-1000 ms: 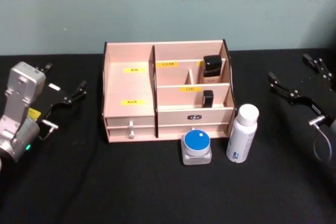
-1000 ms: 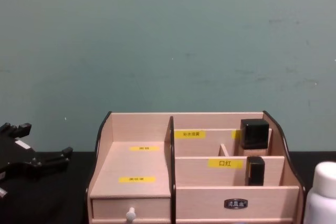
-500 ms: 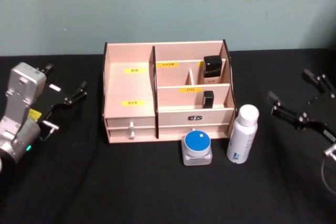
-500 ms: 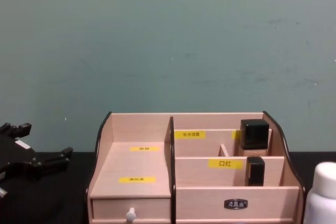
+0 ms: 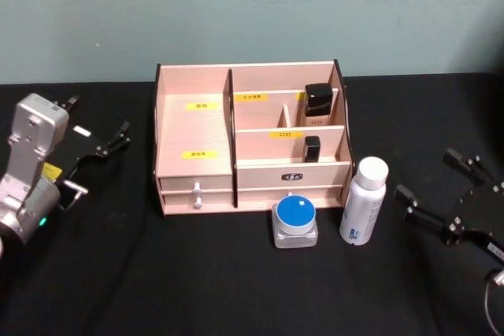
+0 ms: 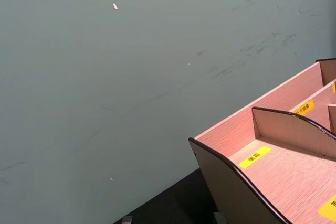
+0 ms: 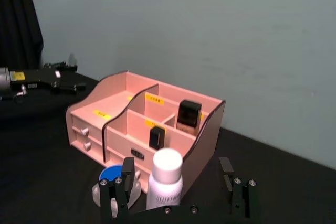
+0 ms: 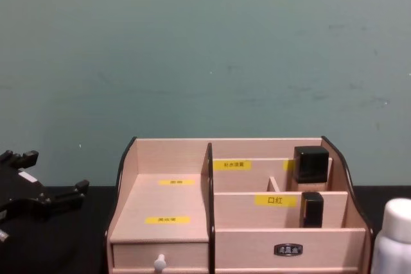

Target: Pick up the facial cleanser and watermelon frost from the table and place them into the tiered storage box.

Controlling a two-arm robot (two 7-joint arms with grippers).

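The facial cleanser (image 5: 364,202), a white bottle with a white cap, stands upright on the black table in front of the tiered storage box (image 5: 193,127), at its right corner. Left of the bottle sits the watermelon frost (image 5: 295,222), a small jar with a blue lid. My right gripper (image 5: 427,175) hangs open to the right of the bottle, apart from it. In the right wrist view its fingers (image 7: 126,182) frame the bottle (image 7: 167,182) from farther back, with the jar (image 7: 111,177) behind the left finger. My left gripper (image 5: 94,120) rests open at the table's left.
Two black cosmetic items (image 5: 318,104) (image 5: 312,147) stand in the box's right compartments. The box's left compartment holds nothing, and its drawer with a white knob (image 5: 197,192) is closed. A teal wall runs behind the table. Bare black cloth lies in front of the box.
My right gripper has come from the back right toward the front of the table, ending closer to the white bottle. The left arm, bottle, jar and box have not moved.
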